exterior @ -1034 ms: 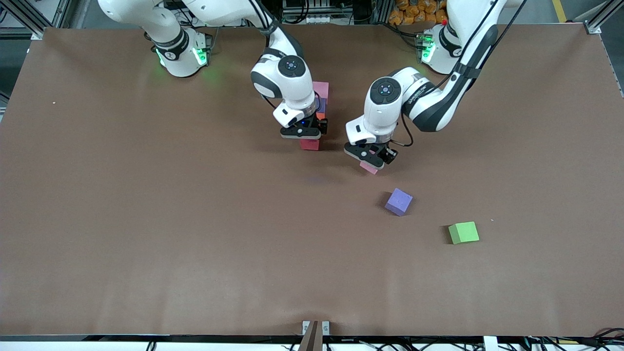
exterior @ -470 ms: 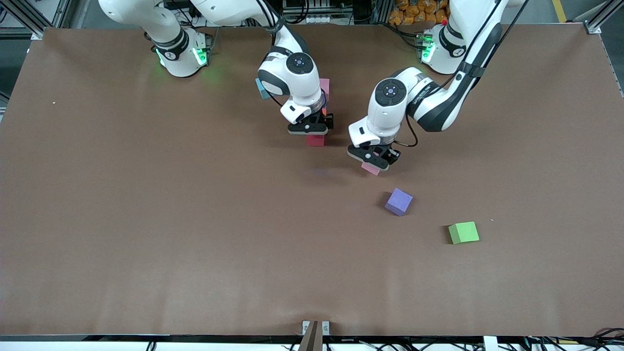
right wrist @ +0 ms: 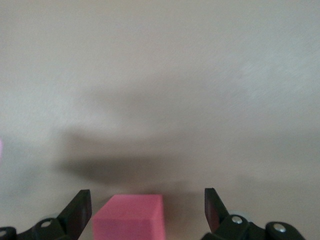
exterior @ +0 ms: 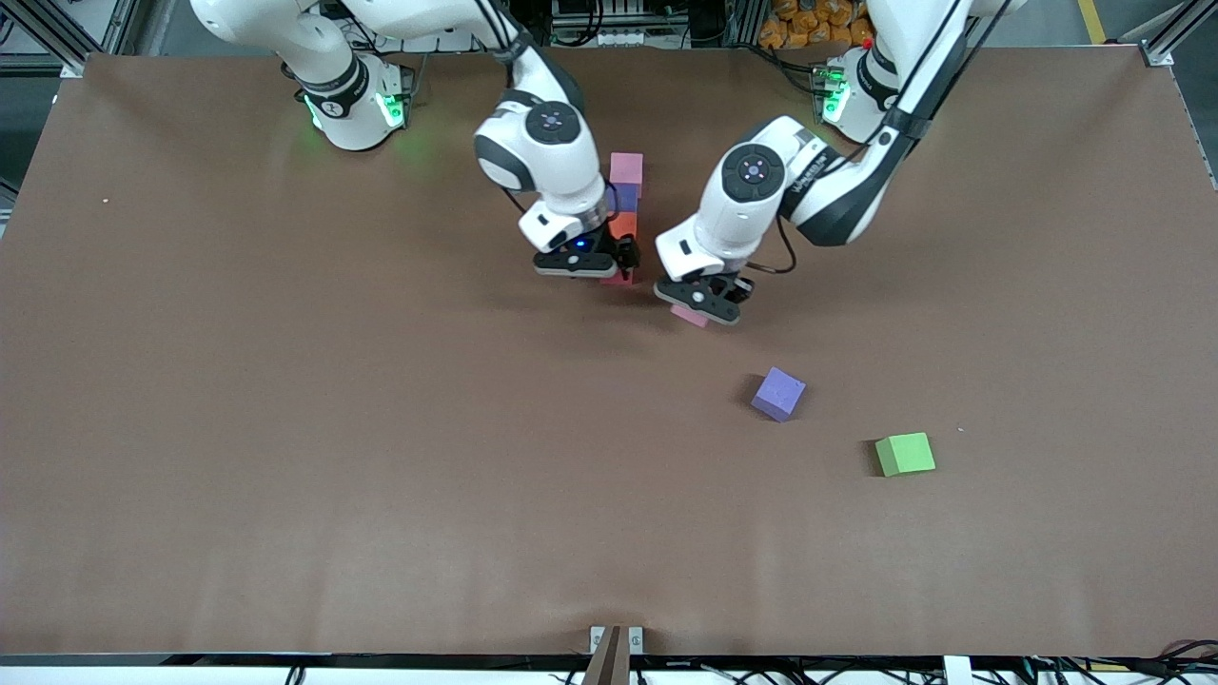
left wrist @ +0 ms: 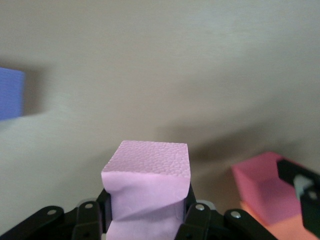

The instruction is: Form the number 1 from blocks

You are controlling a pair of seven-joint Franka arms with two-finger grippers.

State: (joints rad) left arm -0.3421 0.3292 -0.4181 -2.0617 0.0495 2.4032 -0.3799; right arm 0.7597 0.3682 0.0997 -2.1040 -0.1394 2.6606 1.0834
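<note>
The left tool (exterior: 702, 303), clenched on the pink block (left wrist: 148, 192), should set it flush below the red block (right wrist: 129, 216); the right tool (exterior: 582, 264) hangs released over the red one.

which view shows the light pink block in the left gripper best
The left wrist view: the light pink block fills the foreground, pinched between the left gripper fingers. The front view shows only a sliver under the gripper. The right wrist view shows at most a pink trace at its edge.
</note>
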